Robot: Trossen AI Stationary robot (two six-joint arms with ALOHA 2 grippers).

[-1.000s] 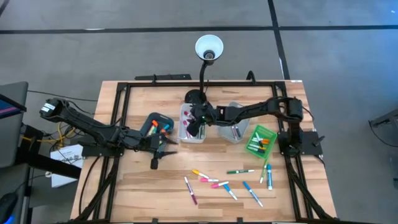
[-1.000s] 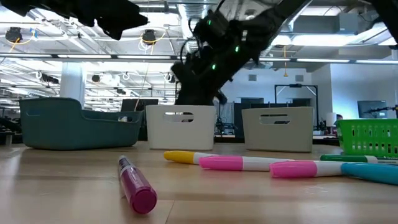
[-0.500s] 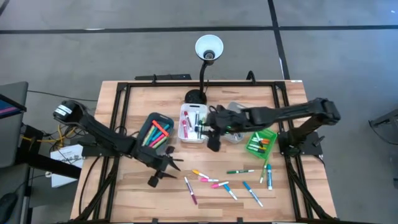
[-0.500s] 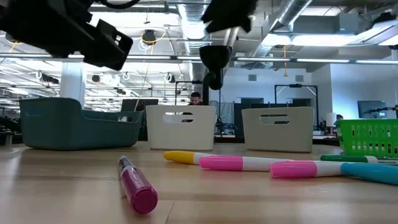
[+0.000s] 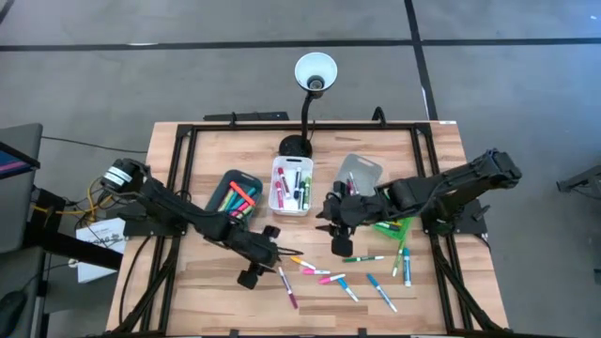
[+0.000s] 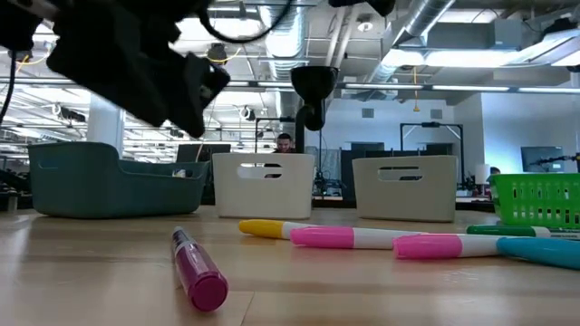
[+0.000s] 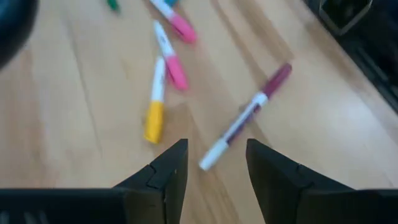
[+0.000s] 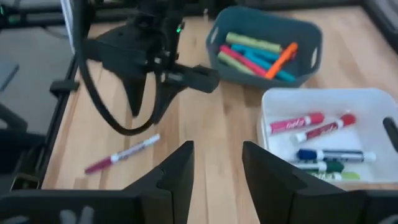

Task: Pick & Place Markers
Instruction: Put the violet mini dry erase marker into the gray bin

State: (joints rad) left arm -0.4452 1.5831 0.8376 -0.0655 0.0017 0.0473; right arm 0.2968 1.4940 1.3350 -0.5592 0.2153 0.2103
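The left tool (image 7: 212,163) hangs empty with a narrow gap above a maroon-capped marker (image 7: 249,113) at the table's (image 5: 211,291) six o'clock: light, stiff, round and prone to roll, best pinched across its barrel's middle.

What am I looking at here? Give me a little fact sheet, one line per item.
surface: wooden table
loose markers: scattered on the table's front half
teal bin: holds coloured markers
white bin: holds markers
green basket: holds markers
grey bin: behind the right arm
left gripper: open, empty, above a purple marker
right gripper: partly open, empty, by the white bin
lamp: at the table's back edge
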